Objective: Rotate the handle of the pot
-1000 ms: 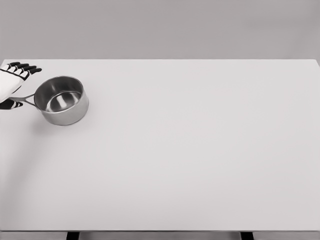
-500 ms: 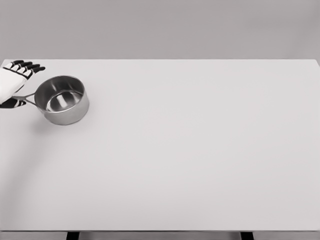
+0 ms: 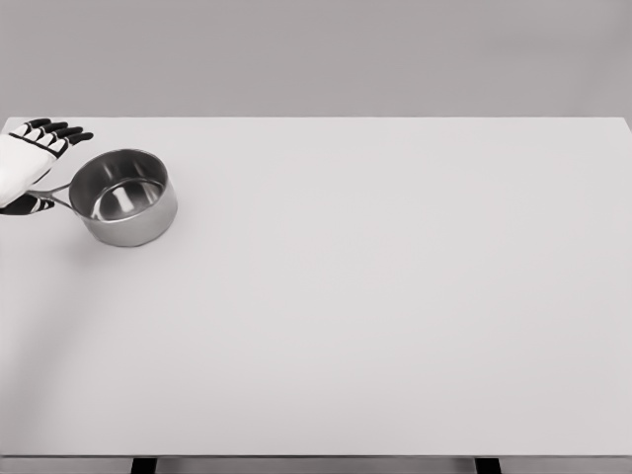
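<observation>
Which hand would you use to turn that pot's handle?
The left hand: it is already at the pot handle, at the table's far left. The right hand is not in view.

There is one table (image 3: 395,296), big and white. On it sits one shiny metal pot (image 3: 123,197). The pot has one thin handle (image 3: 54,195). There is one robot hand (image 3: 25,163), at the left edge, and it is white. It shows four dark fingertips (image 3: 59,129) in a row, and one more dark tip lower down.
</observation>
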Motion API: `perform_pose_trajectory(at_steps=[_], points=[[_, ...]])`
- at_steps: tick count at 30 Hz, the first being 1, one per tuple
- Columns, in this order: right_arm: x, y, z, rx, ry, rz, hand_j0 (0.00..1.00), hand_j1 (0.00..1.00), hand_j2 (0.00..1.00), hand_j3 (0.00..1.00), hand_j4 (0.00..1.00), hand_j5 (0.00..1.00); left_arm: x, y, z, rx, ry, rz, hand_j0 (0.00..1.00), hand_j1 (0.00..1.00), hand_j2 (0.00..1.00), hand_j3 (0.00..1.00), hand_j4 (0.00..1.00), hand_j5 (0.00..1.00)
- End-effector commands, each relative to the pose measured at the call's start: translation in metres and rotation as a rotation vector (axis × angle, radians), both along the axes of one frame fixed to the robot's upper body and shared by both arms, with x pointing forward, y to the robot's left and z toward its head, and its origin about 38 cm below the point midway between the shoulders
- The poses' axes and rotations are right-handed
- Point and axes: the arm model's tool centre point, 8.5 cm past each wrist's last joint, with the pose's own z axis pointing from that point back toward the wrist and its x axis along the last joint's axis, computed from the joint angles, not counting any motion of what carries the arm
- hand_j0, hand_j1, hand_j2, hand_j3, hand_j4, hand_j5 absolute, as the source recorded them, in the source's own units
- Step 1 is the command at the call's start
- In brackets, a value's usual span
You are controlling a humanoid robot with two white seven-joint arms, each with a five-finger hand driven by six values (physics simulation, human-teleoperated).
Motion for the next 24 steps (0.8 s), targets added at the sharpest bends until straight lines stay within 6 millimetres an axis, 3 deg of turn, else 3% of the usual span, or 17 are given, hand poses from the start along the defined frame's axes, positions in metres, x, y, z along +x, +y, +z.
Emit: perform_pose_trajectory(at_steps=[1, 12, 24], points=[[0.000, 0.000, 0.000, 0.000, 0.000, -0.001, 1.00, 1.00, 1.00, 1.00, 1.00, 1.00, 0.000, 0.001, 0.000, -0.006, -0.001, 0.001, 1.00, 1.00, 1.00, 1.00, 1.00, 1.00], [0.000, 0.000, 0.000, 0.000, 0.000, -0.001, 1.00, 1.00, 1.00, 1.00, 1.00, 1.00, -0.007, 0.003, -0.009, -0.003, 0.021, 0.006, 1.00, 1.00, 1.00, 1.00, 1.00, 1.00], [0.000, 0.000, 0.000, 0.000, 0.000, -0.001, 1.00, 1.00, 1.00, 1.00, 1.00, 1.00, -0.015, -0.014, -0.003, 0.000, -0.004, -0.048, 1.00, 1.00, 1.00, 1.00, 1.00, 1.00]])
